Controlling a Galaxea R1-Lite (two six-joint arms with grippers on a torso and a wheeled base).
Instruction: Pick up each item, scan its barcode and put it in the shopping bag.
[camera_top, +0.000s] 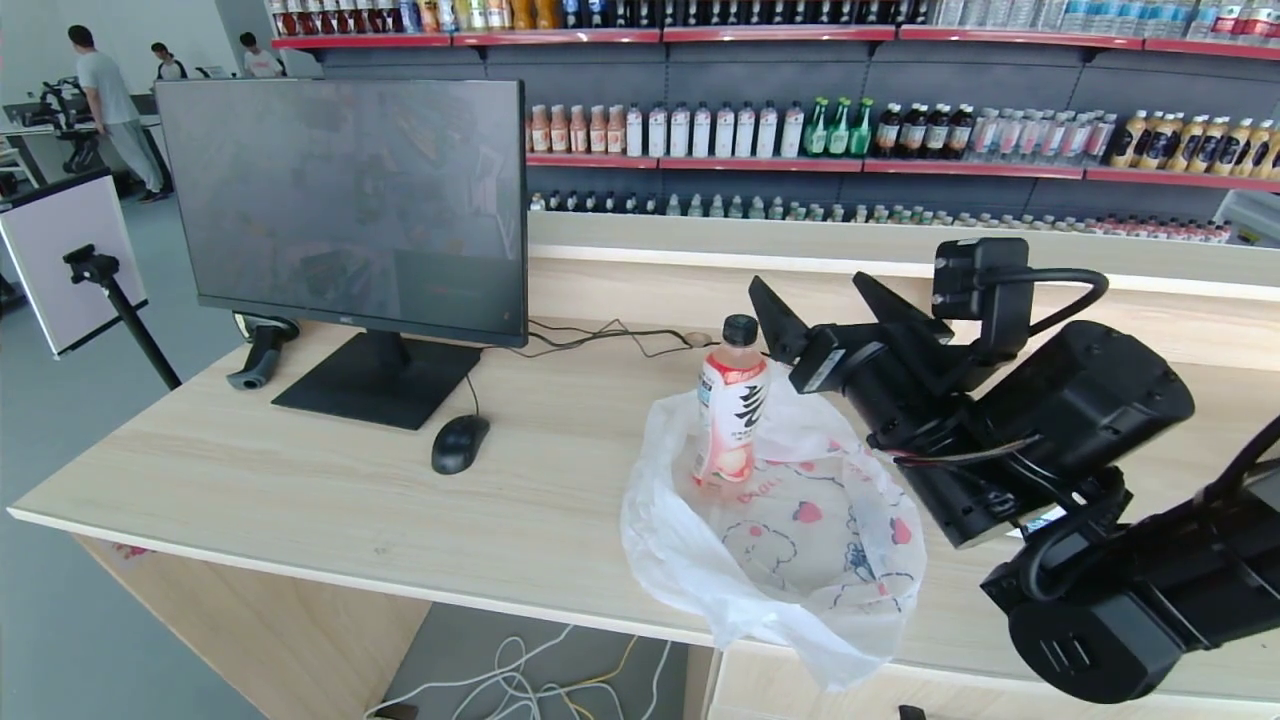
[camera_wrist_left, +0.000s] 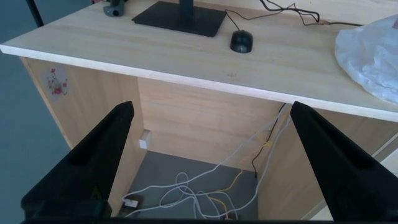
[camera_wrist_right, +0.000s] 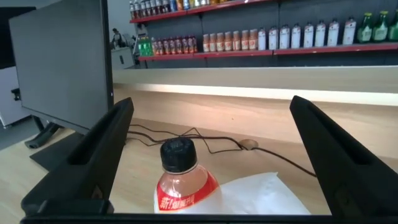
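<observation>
I see the bottle (camera_top: 733, 405) upright in the bag (camera_top: 790, 530) on the tabletop (camera_top: 300, 480), R fingers (camera_top: 778, 322) open just beside it, not touching, L fingers (camera_wrist_left: 99, 155) open low by the tabletop's front edge, so I reckon this item's bagged.

— Anything legible on your feed?

— Little. The bottle (camera_top: 733, 415), right of the monitor (camera_top: 350, 200), has big dark brush characters on its white label (camera_top: 745, 405), and white characters on the red band (camera_wrist_right: 185, 198) below its cap (camera_wrist_right: 178, 154); I can't make either out. The mark (camera_top: 349, 319) on the monitor's lower edge is too small for me.
</observation>
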